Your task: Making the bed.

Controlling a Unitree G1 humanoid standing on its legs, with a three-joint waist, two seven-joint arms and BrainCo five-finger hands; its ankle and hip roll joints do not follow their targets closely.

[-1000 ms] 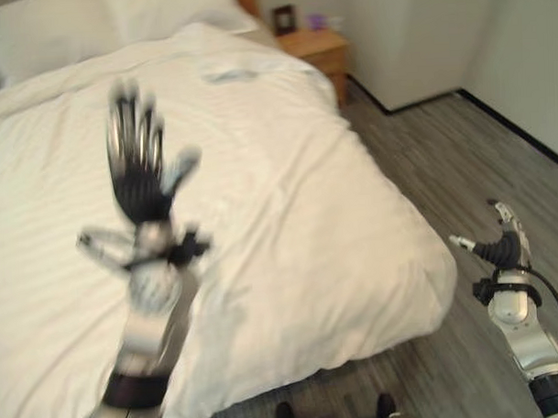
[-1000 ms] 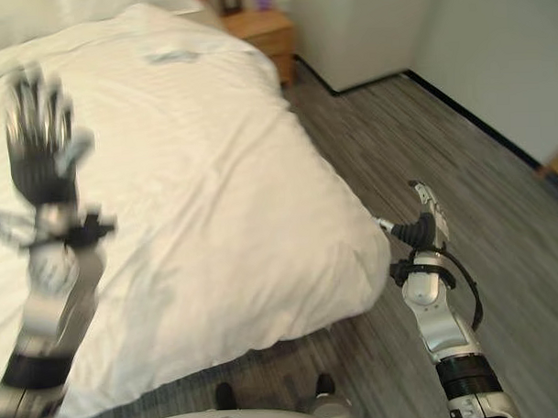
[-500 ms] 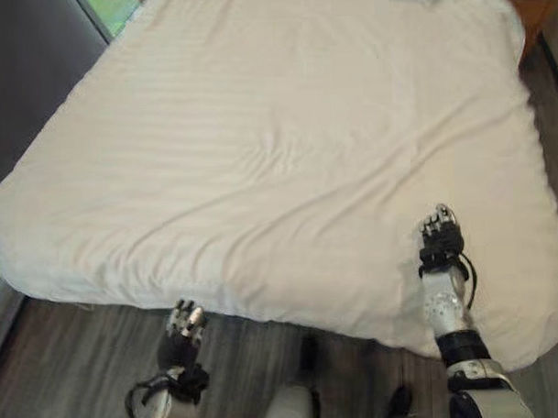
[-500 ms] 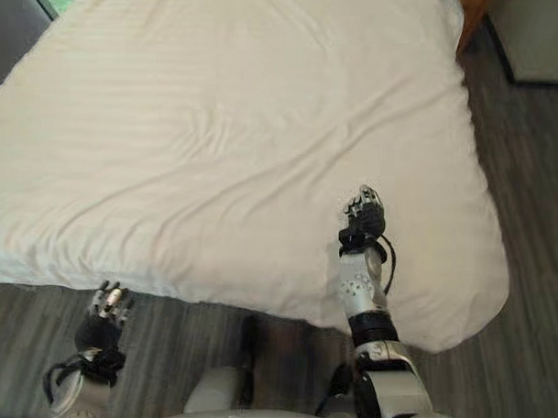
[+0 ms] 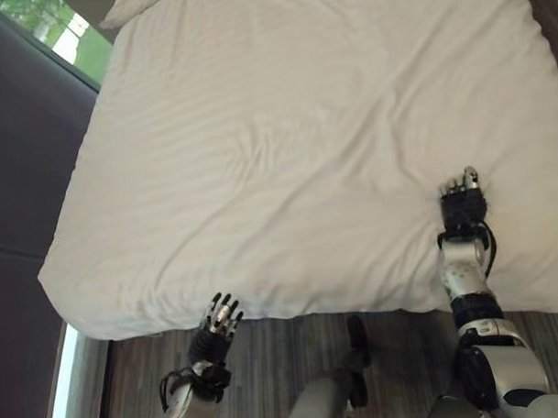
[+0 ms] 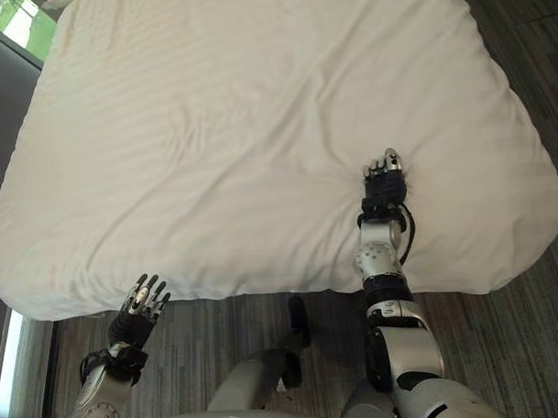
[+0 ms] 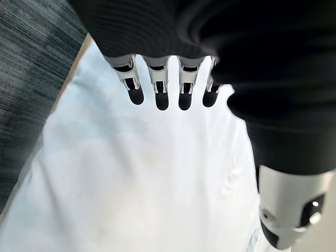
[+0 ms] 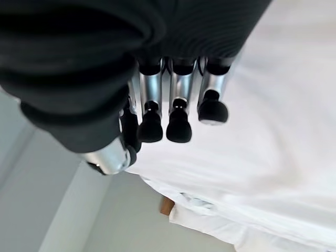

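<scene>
white duvet (image 5: 304,144) spread over bed, grey wood floor (image 6: 504,339), left hand (image 5: 219,323) fingers straight, right hand (image 6: 384,182) fingers curled

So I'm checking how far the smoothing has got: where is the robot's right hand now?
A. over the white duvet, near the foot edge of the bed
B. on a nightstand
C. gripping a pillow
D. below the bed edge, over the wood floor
A: the right robot hand lies over the white striped duvet just inside its near edge, fingers curled; it is the left robot hand that hangs over the grey wood floor.
</scene>
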